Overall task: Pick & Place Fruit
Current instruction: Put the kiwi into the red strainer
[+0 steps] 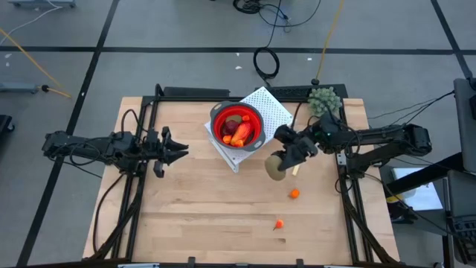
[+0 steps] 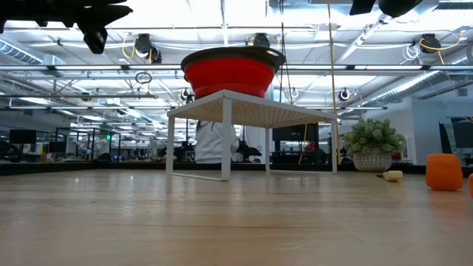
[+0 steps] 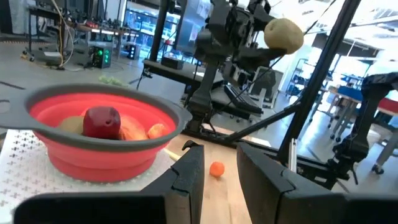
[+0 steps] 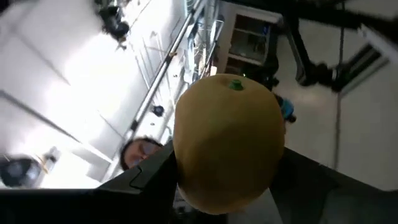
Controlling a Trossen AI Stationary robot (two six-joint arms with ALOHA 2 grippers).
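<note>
My right gripper (image 1: 282, 161) is shut on the brown oval fruit (image 1: 276, 168), held in the air right of the red bowl (image 1: 238, 126). The bowl sits on a white perforated stand (image 1: 271, 106) and holds a dark red ball (image 3: 101, 121) and red-and-orange pieces (image 1: 239, 134). Two tiny orange bits (image 1: 294, 194) (image 1: 280, 223) lie on the table nearer the front edge. My left gripper (image 1: 178, 154) hovers mostly shut, left of the bowl and pointing toward it. In the left wrist view the brown oval (image 3: 284, 34) shows high above the table. My right gripper (image 4: 227, 171) pinches the brown oval fruit between its two fingers, one on each side of its body (image 4: 186, 155). The fruit's small green stem end (image 4: 236, 84) points away from the wrist. The fruit is lifted clear of the table, and ceiling shows behind it.
A green bushy plant (image 1: 324, 100) stands at the far right corner of the table, behind my right arm. A small pale piece (image 2: 393, 176) lies on the table near the plant. Bare wood stretches across the near half of the table (image 1: 208, 216). A person stands beyond the stand (image 2: 214, 140).
</note>
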